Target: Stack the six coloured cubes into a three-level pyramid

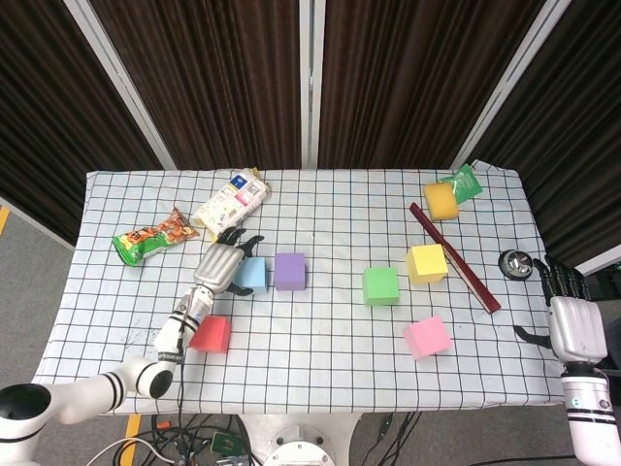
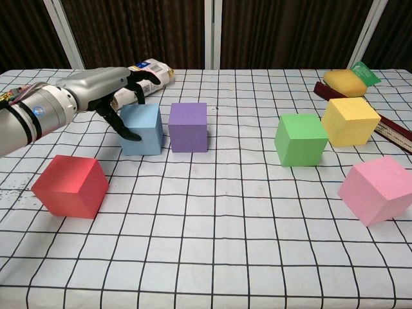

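No text, brand, number or sign is legible in either view. The white packet (image 1: 230, 203) at the far left of the table carries printed panels in pink, blue and yellow, but the characters are too small and blurred to read; in the chest view the same packet (image 2: 152, 72) shows coloured label blocks with no readable lettering. The green-and-orange snack bag (image 1: 152, 236) bears a printed design only, with no readable words. The green packet (image 1: 464, 182) at the far right corner shows no readable marking. The six cubes have plain, unmarked faces.
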`<state>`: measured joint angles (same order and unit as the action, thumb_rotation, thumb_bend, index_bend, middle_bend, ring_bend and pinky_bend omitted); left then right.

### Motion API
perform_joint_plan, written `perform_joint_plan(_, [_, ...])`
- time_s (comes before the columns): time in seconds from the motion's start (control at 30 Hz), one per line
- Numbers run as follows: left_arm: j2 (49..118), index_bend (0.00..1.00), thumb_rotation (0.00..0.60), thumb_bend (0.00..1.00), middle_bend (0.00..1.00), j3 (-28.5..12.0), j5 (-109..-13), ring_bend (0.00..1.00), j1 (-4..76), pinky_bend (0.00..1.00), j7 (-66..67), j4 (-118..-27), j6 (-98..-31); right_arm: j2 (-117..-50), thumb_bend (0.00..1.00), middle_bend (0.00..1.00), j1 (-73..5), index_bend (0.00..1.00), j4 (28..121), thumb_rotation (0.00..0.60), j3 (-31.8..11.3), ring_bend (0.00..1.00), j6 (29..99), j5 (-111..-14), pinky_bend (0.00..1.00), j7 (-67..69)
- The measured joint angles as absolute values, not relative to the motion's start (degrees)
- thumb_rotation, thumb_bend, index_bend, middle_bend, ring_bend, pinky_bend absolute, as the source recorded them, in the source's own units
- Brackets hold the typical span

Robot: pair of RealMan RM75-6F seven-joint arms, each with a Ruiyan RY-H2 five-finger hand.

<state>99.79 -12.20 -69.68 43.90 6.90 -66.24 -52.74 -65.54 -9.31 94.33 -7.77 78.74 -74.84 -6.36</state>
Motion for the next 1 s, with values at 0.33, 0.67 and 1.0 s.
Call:
perform_joint_plan(0.33, [101.5, 0.13, 0.600, 0.06, 0.50, -13.1, -68.8, 0.07, 45.6, 0.05, 8.2, -66.3, -52.0, -66.0, 0.00, 0.00, -9.2, 0.00, 93.6, 0.600, -7.6, 0.00, 78.4, -74.8, 0.00, -5.7])
perform_joint_plan(0.67, [102.6, 0.13, 0.600, 0.06, 0.50, -13.2, -68.9, 0.07, 46.3, 0.05, 8.9, -64.1, -52.5, -66.1, 0.00, 0.00, -8.9, 0.00, 93.2, 0.600, -7.7, 0.00, 79.1, -74.9, 0.00, -6.0])
perform_joint_plan(1.0, [102.7, 0.13, 0.600, 0.06, 0.50, -13.6, -68.4, 0.07, 47.0, 0.04, 8.8, -63.1, -51.8, -66.1, 0.00, 0.00, -8.9, 0.00, 93.2, 0.600, -7.8, 0.00, 79.0, -74.8, 0.00, -5.9])
